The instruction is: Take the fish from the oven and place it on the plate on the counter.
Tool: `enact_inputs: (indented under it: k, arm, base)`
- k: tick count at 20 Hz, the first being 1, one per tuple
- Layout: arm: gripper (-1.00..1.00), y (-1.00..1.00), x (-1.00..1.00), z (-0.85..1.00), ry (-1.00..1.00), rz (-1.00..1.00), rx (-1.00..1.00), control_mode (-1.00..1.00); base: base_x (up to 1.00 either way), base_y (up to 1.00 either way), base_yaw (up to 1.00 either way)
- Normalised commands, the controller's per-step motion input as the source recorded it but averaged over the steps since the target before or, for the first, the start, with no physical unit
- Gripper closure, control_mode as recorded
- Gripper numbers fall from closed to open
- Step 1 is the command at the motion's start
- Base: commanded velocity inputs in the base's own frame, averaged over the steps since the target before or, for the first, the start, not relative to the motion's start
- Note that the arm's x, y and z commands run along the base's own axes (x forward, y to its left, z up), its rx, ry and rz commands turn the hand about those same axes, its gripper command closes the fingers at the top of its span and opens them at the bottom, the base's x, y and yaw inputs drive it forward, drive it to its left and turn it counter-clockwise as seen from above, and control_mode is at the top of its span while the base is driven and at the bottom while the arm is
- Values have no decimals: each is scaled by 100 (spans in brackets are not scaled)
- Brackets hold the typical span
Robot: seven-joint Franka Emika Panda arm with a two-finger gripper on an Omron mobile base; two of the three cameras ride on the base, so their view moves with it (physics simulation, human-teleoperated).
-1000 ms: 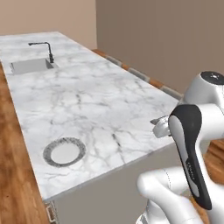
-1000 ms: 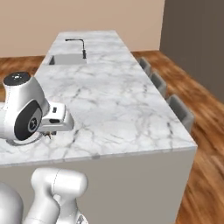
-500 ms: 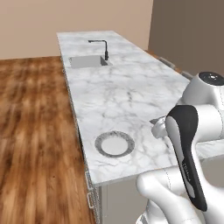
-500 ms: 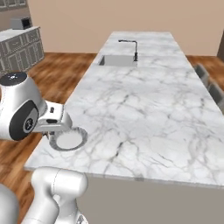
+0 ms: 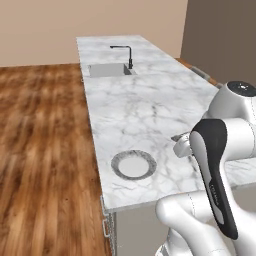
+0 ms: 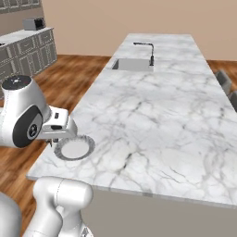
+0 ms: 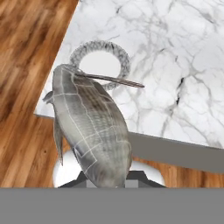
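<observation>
In the hand view a silvery-grey fish point(image 7: 89, 127) with scaled sides fills the middle, with my gripper point(image 7: 109, 178) shut on it at the bottom; the fingertips are mostly hidden behind its body. Beyond the fish's far end lies the round grey plate point(image 7: 123, 59) near the counter's point(image 7: 175, 65) corner edge. The plate point(image 5: 116, 165) sits near the front left of the white marble counter point(image 5: 150, 105), a little left of my hand. From the right base view the plate point(image 6: 88, 144) lies just beside my wrist. The oven is out of view.
A sink point(image 5: 107, 70) with a thin black faucet point(image 5: 127, 52) sits at the counter's far end. Wooden floor point(image 5: 45, 150) runs along the left side. Chairs point(image 6: 224, 81) stand at the far right side, and grey cabinets point(image 6: 28, 51) stand at the back left.
The whole scene has shifted in both base views, so the base has turned to the left. The plate now shows closer to my hand. The fish stays in the grip.
</observation>
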Motion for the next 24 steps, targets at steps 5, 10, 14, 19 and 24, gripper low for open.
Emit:
enact_inputs:
  k: [5,10,14,19,24]
  arm:
    - [100,0,0,0,0,0,0,100]
    - [100,0,3,0,0,0,0,-100]
    - [100,3,68,0,9,0,-2,-100]
    - [100,1,100,-3,26,0,-2,-100]
    - [100,0,97,-30,30,15,2,-100]
  base:
    - [0,0,0]
    - [0,0,0]
    - [0,0,0]
    - [0,0,0]
    - [0,0,0]
